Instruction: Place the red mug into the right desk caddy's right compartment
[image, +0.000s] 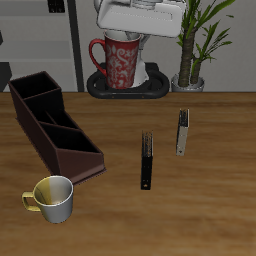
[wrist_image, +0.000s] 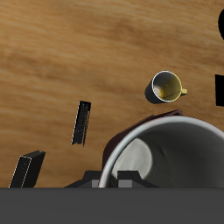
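— The fingers (image: 127, 40) grasp the red mug (image: 118, 66) at its rim, holding it aloft far back over the tabletop (image: 200, 150), well apart from the right desk caddy (image: 55, 128).

— And the risk?

— The rim grip looks slight to me; a quick swing could tilt or drop it. The right compartment (image: 78, 152) is barely wider than the mug, so a wall could catch its base. The yellow-and-white mug (image: 52, 198) stands just beside that end.
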